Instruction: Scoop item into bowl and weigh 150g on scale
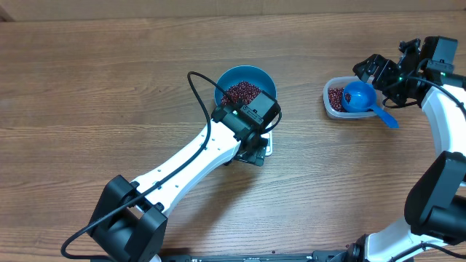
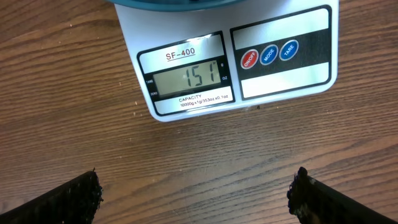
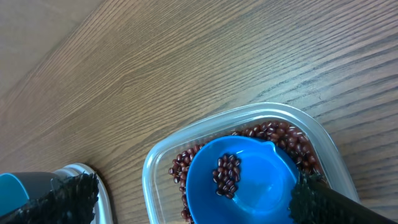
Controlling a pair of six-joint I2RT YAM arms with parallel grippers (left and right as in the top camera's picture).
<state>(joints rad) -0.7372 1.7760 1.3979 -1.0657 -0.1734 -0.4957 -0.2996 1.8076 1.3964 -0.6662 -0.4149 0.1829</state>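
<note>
Left wrist: scale (image 2: 227, 62) beyond end effector (image 2: 196, 193).

Wooden table (image 1: 109, 87) — scale (image 2: 227, 68), clear tub (image 1: 328, 94)

Model name, above the display (image 2: 186, 78) of the scale (image 2: 227, 37): SF-400
Display reading: 151
Print below the display: CAPACITY 10000g×1g/353oz×0.1oz
Buttons (image 2: 268, 55) right of the display: ON/OFF, MODE, TARE

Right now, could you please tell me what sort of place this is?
Likely a robot test bench staged for kitchen weighing: wooden table, SF-400 digital scale under a blue bowl, clear tub of red beans.
</note>
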